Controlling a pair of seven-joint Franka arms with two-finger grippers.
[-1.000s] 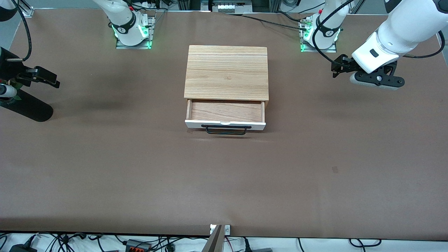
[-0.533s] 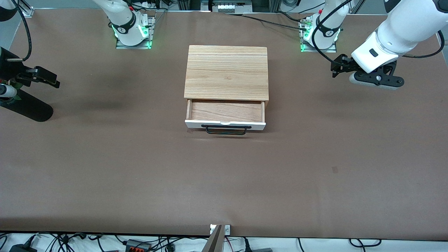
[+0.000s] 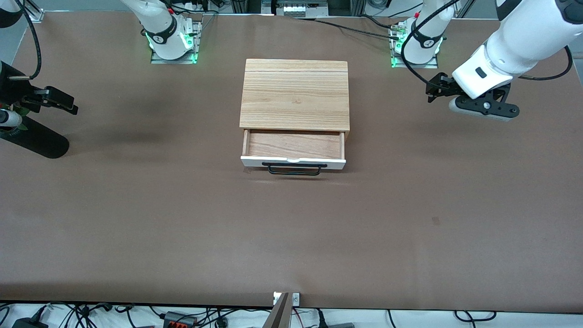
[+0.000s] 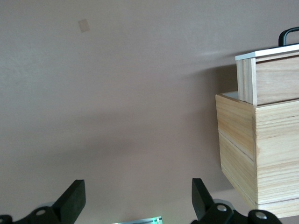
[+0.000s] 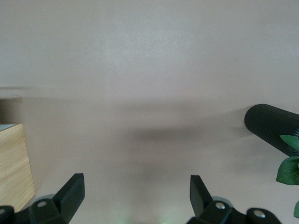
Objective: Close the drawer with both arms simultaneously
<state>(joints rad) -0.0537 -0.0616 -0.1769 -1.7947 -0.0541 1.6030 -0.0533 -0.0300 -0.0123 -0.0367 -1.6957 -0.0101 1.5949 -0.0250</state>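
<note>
The drawer (image 3: 293,150) stands pulled out of its light-wood casing (image 3: 294,93) at the table's middle. Its white front panel (image 3: 255,161) and black bar handle (image 3: 294,170) face the front camera, and its wood bottom looks bare. My left gripper (image 3: 432,91) is open and empty in the air over bare table, toward the left arm's end, apart from the casing. In the left wrist view the gripper (image 4: 135,198) is open, with the drawer's side (image 4: 275,79) and the casing (image 4: 261,154) ahead. My right gripper (image 3: 68,105) is open and empty at the right arm's end; it also shows in the right wrist view (image 5: 135,189).
A black ribbed cylinder (image 3: 41,141) with green leaves (image 5: 289,168) lies by my right gripper at the right arm's end. Both arm bases (image 3: 171,41) stand along the table's back edge. A small mark (image 3: 436,221) is on the brown table cover.
My left gripper has drifted slightly toward the casing. The right arm and the drawer have not moved.
</note>
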